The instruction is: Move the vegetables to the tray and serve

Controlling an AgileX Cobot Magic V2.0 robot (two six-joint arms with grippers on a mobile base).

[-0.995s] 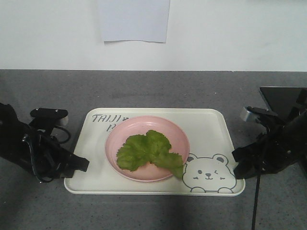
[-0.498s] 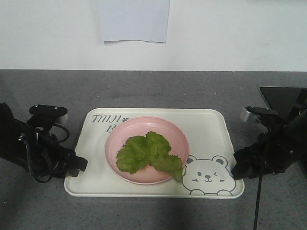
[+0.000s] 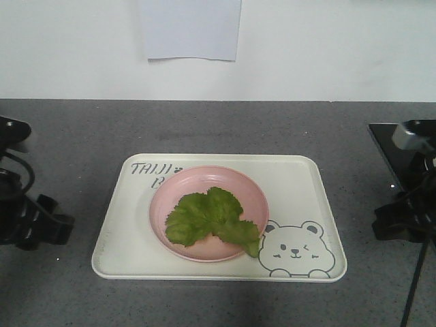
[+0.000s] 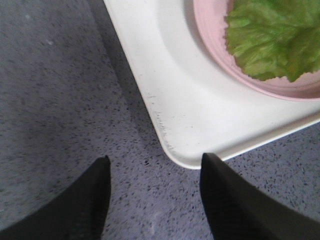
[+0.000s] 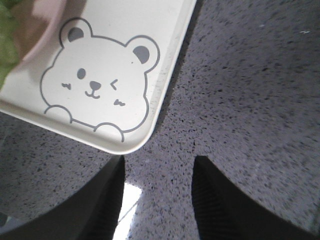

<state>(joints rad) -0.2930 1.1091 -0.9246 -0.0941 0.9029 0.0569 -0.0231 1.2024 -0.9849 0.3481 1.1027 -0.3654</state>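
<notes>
The cream-white tray (image 3: 293, 184) with a bear drawing lies flat on the grey counter. A round pink plate (image 3: 253, 192) stands on it, and the green lettuce vegetables (image 3: 208, 216) lie in that plate. My left gripper (image 3: 51, 228) is open at the left edge, well clear of the tray's left side. In the left wrist view its gripper (image 4: 155, 162) frames bare counter just off the tray's corner (image 4: 185, 125). My right gripper (image 3: 388, 228) is open to the right of the tray. In the right wrist view that gripper (image 5: 157, 165) holds nothing, with the tray's bear corner (image 5: 125, 100) ahead.
A white wall with a taped sheet of paper (image 3: 191, 28) backs the counter. A dark angular object (image 3: 392, 146) sits at the right behind my right arm. Speckled grey counter (image 3: 225, 126) surrounds the tray.
Both grippers have pulled outward, away from the tray's left and right edges where they sat earlier. The tray with the plate and lettuce has stayed in place.
</notes>
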